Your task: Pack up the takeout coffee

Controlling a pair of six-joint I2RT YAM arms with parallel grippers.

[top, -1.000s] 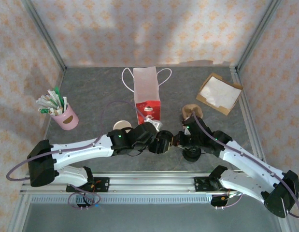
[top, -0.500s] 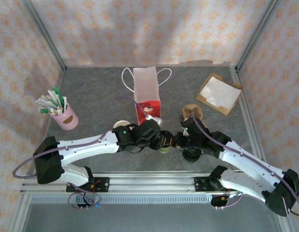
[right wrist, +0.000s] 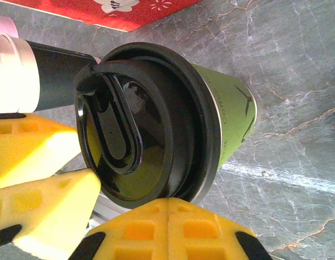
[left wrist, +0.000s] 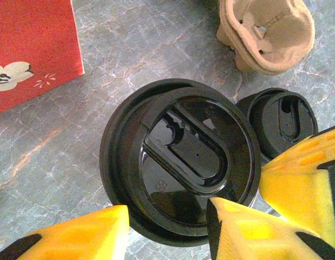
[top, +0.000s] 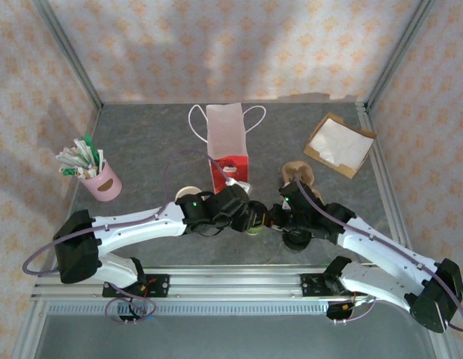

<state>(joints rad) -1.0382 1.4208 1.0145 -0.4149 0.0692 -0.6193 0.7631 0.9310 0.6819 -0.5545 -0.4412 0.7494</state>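
The takeout coffee [top: 254,226] sits on the grey marbled tabletop [top: 141,146], just in front of the red-and-white paper bag [top: 227,146], between the two grippers. Its wall [right wrist: 232,116] is olive green with thin dark print. A glossy black lid [right wrist: 145,124] with a raised oval sip tab caps it. The left gripper [left wrist: 167,219] has its yellow pads partly apart at the lid's edge; whether they clamp it I cannot tell. The right gripper [right wrist: 168,208] is closed, pads together against the lid's rim.
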